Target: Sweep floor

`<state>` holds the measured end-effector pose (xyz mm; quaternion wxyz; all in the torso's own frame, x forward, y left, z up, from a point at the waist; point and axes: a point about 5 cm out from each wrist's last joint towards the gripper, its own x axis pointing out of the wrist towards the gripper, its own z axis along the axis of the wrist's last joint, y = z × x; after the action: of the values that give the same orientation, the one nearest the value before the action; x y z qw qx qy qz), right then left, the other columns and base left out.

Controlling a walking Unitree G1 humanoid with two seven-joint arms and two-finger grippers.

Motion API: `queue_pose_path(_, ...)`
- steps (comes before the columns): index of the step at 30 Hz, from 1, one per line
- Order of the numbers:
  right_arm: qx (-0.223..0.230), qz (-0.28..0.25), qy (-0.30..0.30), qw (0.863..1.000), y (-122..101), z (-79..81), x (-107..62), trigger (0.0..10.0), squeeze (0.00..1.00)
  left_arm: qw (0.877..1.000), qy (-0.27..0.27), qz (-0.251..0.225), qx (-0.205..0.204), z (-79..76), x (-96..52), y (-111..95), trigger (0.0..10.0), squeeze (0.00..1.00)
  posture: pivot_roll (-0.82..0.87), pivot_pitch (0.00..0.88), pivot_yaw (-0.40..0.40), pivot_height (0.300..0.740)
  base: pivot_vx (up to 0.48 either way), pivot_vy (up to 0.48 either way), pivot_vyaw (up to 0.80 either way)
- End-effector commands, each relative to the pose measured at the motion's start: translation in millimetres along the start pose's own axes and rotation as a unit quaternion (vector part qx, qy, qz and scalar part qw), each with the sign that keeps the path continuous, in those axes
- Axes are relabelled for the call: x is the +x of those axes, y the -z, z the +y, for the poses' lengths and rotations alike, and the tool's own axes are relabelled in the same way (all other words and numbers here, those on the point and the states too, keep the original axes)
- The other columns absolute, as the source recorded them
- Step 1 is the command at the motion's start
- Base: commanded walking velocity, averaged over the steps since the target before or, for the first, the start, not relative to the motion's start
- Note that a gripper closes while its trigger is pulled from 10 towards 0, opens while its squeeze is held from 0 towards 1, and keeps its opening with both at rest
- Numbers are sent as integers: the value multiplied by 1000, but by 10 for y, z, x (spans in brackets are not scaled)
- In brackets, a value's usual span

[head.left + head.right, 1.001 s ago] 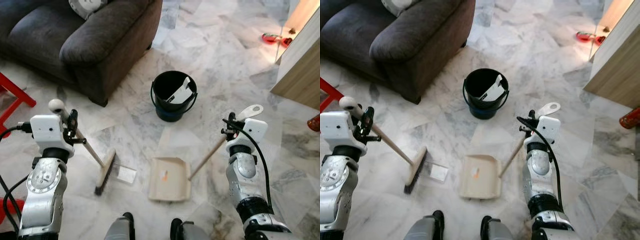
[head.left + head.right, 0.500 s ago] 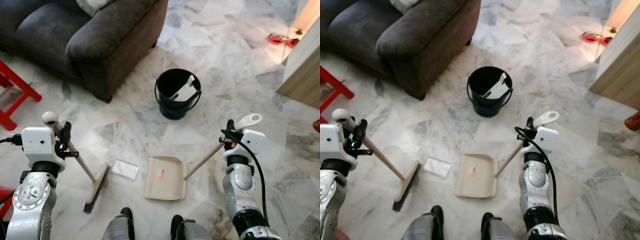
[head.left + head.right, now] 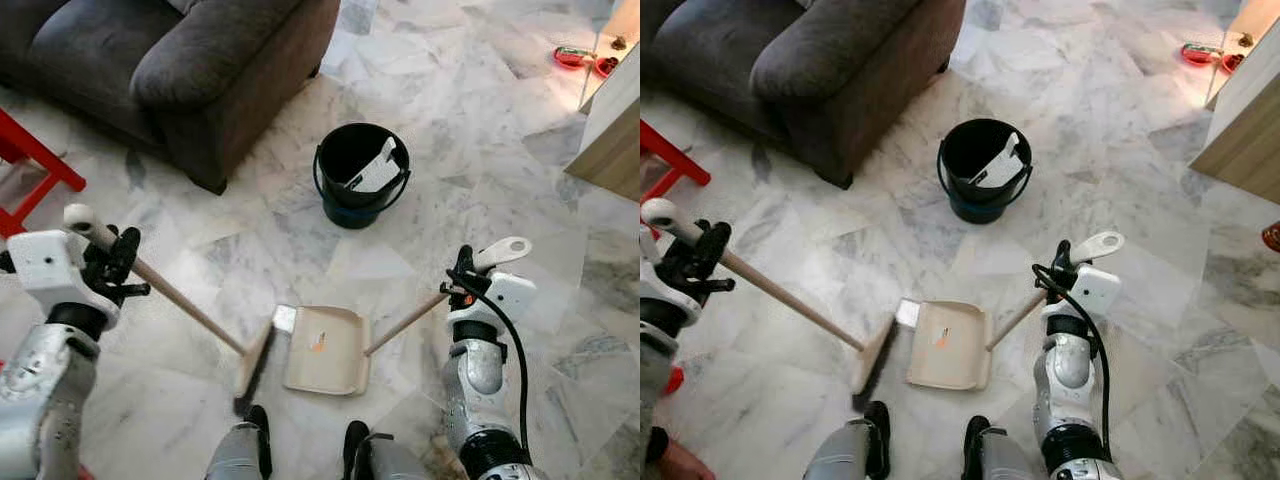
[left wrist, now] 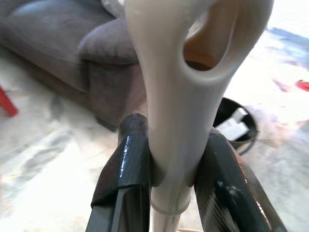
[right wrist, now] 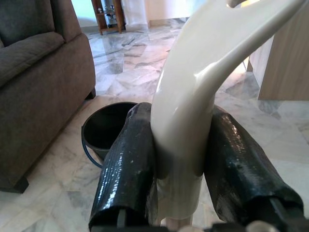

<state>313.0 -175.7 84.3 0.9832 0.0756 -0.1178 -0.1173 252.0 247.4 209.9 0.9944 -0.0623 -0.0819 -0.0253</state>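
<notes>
Both grippers are clamped on handles: the left gripper [image 3: 112, 262] grips the top of the broom [image 3: 190, 312], and the right gripper [image 3: 462, 285] pinches the cream grip of the dustpan [image 3: 325, 349]. Nearest the robot's feet, the broom head [image 3: 252, 367] rests on the marble floor [image 3: 480, 130], just short of the dustpan's open left edge. A white scrap [image 3: 284, 318] lies at the pan's corner, an orange bit [image 3: 318, 342] inside it. Further out stands a black bucket [image 3: 361, 174], then a grey sofa [image 3: 170, 70].
</notes>
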Motion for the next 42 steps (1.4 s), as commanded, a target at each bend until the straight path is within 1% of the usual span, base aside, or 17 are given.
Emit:
queue_pose_path(1, -4, 65, 12, 998, 238, -46, -173, 10000, 0, 999, 30, -17, -4, -45, -27, -167, 10000, 0, 236, 410, 5, 740, 0, 0, 0)
queue_pose_path(3, -5, 67, 12, 998, 245, -45, -176, 10000, 0, 999, 49, -9, -16, -86, -23, -176, 10000, 0, 239, 409, 5, 740, 0, 0, 0)
queue_pose_path(5, -6, 65, 14, 998, 235, -34, -157, 10000, 0, 996, 77, 15, -32, -170, -56, -90, 10000, 0, 236, 403, 5, 740, 0, 0, 0)
queue_pose_path(6, -5, 59, 14, 998, 206, -26, -128, 10000, 0, 996, 82, 27, -35, -202, -80, -32, 10000, 0, 233, 401, 4, 740, 0, 0, 0)
queue_pose_path(10, 2, 34, 15, 999, 106, -17, -41, 10000, 0, 994, 88, 44, -44, -224, -95, 24, 10000, 0, 229, 395, 1, 740, 0, 0, 0)
queue_pose_path(14, 9, -7, 15, 1000, -74, -8, 96, 10000, 0, 994, 89, 39, -53, -239, -68, -15, 10000, 0, 228, 386, -2, 740, 0, 0, 0)
queue_pose_path(15, 23, -24, 21, 999, -159, -3, 155, 10000, 0, 994, 87, 35, -53, -239, -61, -29, 10000, 0, 225, 384, -3, 740, 0, 0, 0)
queue_pose_path(17, 29, -33, 25, 999, -202, -3, 184, 10000, 0, 994, 86, 33, -52, -240, -58, -36, 10000, 0, 225, 384, -3, 740, 0, 0, 0)
queue_pose_path(21, 46, -73, 26, 996, -405, 43, 294, 10000, 0, 994, 85, 24, -57, -247, -34, -54, 10000, 0, 211, 371, -8, 740, 0, 0, 0)
queue_pose_path(24, 58, -84, 28, 994, -473, 55, 330, 10000, 0, 994, 87, 21, -60, -266, -24, -63, 10000, 0, 208, 366, -10, 740, 0, 0, 0)
queue_pose_path(28, 72, -111, 31, 991, -656, 68, 420, 10000, 0, 994, 89, 14, -66, -275, -6, -81, 10000, 0, 200, 350, -17, 740, 0, 0, 0)
queue_pose_path(29, 72, -111, 31, 991, -656, 68, 420, 10000, 0, 994, 89, 14, -66, -275, -6, -81, 10000, 0, 200, 350, -17, 740, 0, 0, 0)
queue_pose_path(30, 74, -122, 31, 989, -727, 68, 450, 10000, 0, 994, 88, 12, -66, -279, -1, -84, 10000, 0, 197, 342, -20, 740, 0, 0, 0)
queue_pose_path(31, 74, -135, 29, 988, -807, 74, 486, 10000, 0, 994, 87, 8, -67, -281, 4, -92, 10000, 0, 197, 342, -20, 740, 0, 0, 0)
queue_pose_path(34, 66, -146, 25, 987, -871, 82, 517, 10000, 0, 994, 85, 3, -67, -284, 8, -92, 10000, 0, 193, 332, -25, 740, 0, 0, 0)
queue_pose_path(36, 41, -157, 9, 987, -925, 114, 538, 10000, 0, 994, 84, 1, -64, -287, 7, -88, 10000, 0, 192, 325, -30, 740, 0, 0, 0)
queue_pose_path(42, 26, -170, -4, 985, -1031, 171, 582, 10000, 0, 995, 82, 4, -58, -273, -14, -49, 10000, 0, 190, 301, -34, 740, 0, 0, 0)
